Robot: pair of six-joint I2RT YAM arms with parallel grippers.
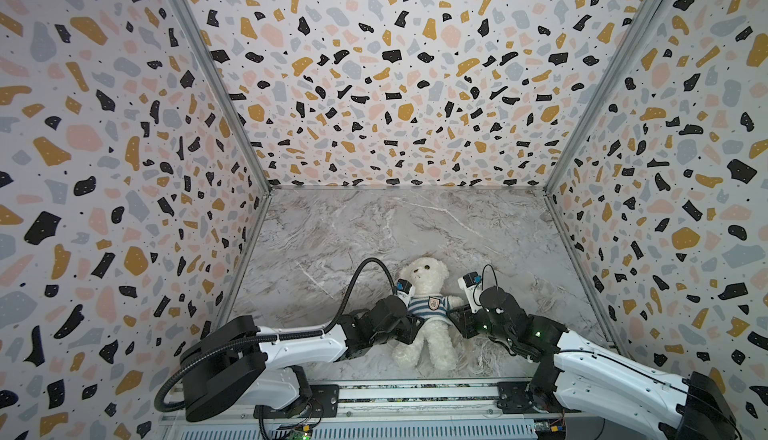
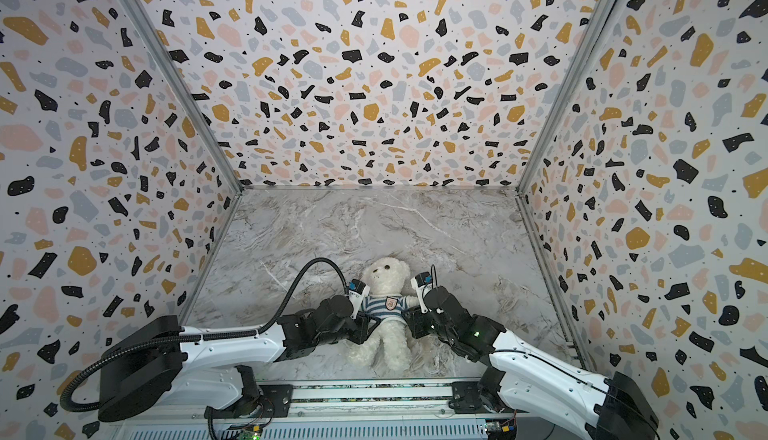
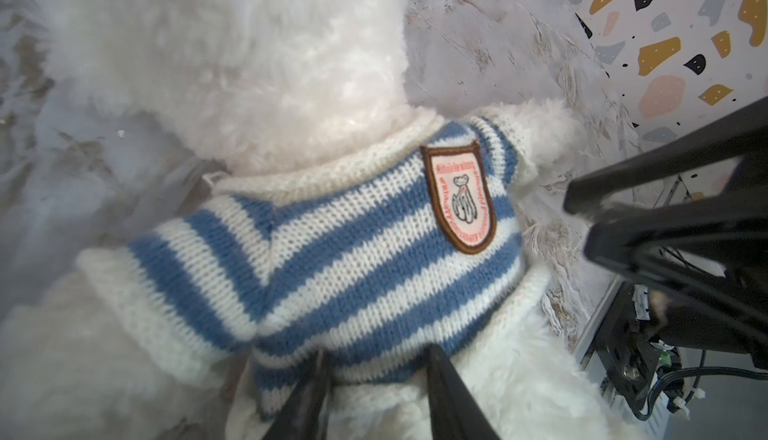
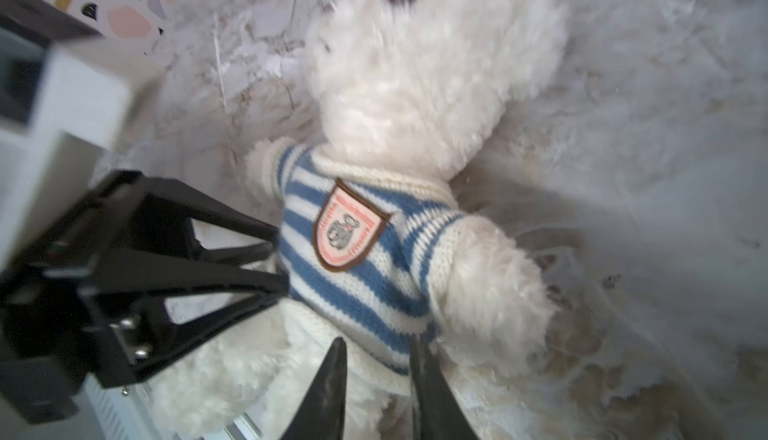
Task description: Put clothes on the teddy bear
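Note:
The teddy bear [image 1: 424, 278] [image 2: 386, 276] lies on its back on the marble table [image 1: 374, 230], head toward the back wall. It wears a blue-and-white striped shirt [image 1: 428, 308] [image 3: 353, 242] [image 4: 365, 259] with a badge on the chest. My left gripper [image 1: 415, 323] [image 3: 378, 359] is part open around the shirt's hem at one side of the belly. At the other side, my right gripper [image 1: 454, 318] [image 4: 376, 346] is opening at the hem's corner, below the sleeve. Each wrist view also shows the opposite gripper [image 3: 665, 226] [image 4: 187, 259] at the shirt's far side.
Terrazzo-patterned walls [image 1: 124, 168] close in the table on three sides. A metal rail [image 1: 415, 392] with the arm bases runs along the front edge, close to the bear's feet. The left arm's black cable [image 1: 361, 276] loops above the table beside the bear's head.

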